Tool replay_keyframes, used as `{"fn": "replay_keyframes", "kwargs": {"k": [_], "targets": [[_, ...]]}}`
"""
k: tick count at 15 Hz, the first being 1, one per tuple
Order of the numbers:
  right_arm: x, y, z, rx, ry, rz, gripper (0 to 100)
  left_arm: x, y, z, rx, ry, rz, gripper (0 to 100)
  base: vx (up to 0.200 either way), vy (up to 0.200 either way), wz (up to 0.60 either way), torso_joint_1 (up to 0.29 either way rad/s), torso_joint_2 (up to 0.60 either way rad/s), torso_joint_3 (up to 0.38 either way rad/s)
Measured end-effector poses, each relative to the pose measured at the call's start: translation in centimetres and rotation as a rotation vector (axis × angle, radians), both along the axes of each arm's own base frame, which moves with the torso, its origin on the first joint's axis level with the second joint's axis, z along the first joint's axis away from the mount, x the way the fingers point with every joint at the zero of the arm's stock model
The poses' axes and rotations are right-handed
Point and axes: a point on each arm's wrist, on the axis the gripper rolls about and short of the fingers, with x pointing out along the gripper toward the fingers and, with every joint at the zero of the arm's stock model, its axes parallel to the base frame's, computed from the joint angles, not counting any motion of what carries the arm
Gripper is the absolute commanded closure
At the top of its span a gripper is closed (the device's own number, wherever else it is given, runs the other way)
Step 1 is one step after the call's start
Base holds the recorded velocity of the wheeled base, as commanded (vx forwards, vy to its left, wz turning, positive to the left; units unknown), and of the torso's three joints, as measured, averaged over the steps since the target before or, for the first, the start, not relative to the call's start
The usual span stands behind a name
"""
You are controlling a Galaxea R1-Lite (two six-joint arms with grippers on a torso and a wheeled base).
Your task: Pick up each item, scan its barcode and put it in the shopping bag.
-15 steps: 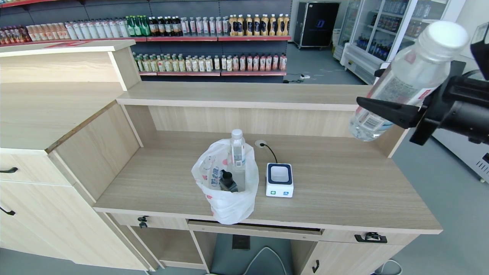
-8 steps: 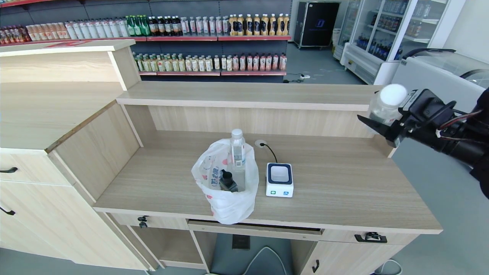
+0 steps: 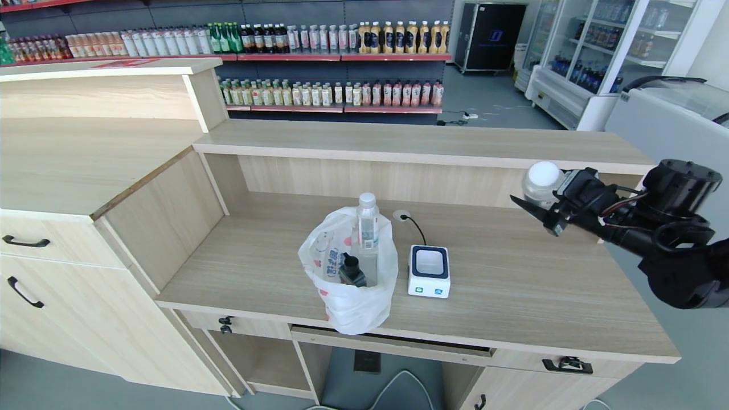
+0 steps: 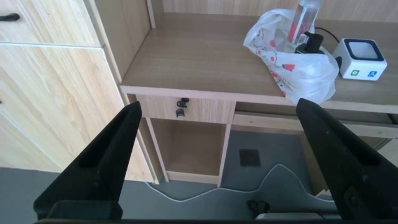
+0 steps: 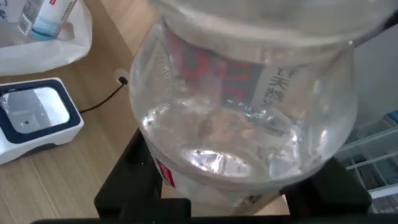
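Note:
My right gripper (image 3: 542, 206) is shut on a clear water bottle (image 3: 541, 177) with a white cap, held in the air above the counter's right end. In the right wrist view the bottle (image 5: 249, 106) sits between the black fingers (image 5: 140, 180). The white shopping bag (image 3: 348, 285) stands near the counter's front edge with a tall clear bottle (image 3: 367, 226) and a dark-capped bottle (image 3: 350, 269) inside. Just right of the bag is the white barcode scanner (image 3: 429, 271). My left gripper (image 4: 217, 107) is open, raised in front of the counter, well short of the bag (image 4: 292, 53).
The wooden counter (image 3: 512, 285) has bare room between scanner and right end. A raised ledge (image 3: 421, 142) runs along the back and a taller cabinet (image 3: 85, 165) stands at the left. The scanner's cable (image 3: 414, 225) runs to a hole behind it. Drawers (image 4: 180, 109) sit under the front edge.
The head camera has shifted slightly. My right arm has come down with the bottle, from high at the upper right to lower, over the counter's right end.

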Motion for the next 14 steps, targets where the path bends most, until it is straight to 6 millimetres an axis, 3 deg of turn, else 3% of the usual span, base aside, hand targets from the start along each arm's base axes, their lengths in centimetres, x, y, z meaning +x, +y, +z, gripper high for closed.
{"fn": "replay_keyframes", "kwargs": {"k": [6,14], "targets": [[3.0,0.8,-3.9,-0.066,-0.089,0.168,100,0.0,0.0,0.0,0.0,0.001,-0.002,0,0.0,0.0,0.1,0.002,0.0,0.0],[4.2,0.5,-9.0,-0.137,-0.094,0.256,100,0.0,0.0,0.0,0.0,0.001,0.0,0,0.0,0.0,0.0,0.0,0.0,0.0]]}}
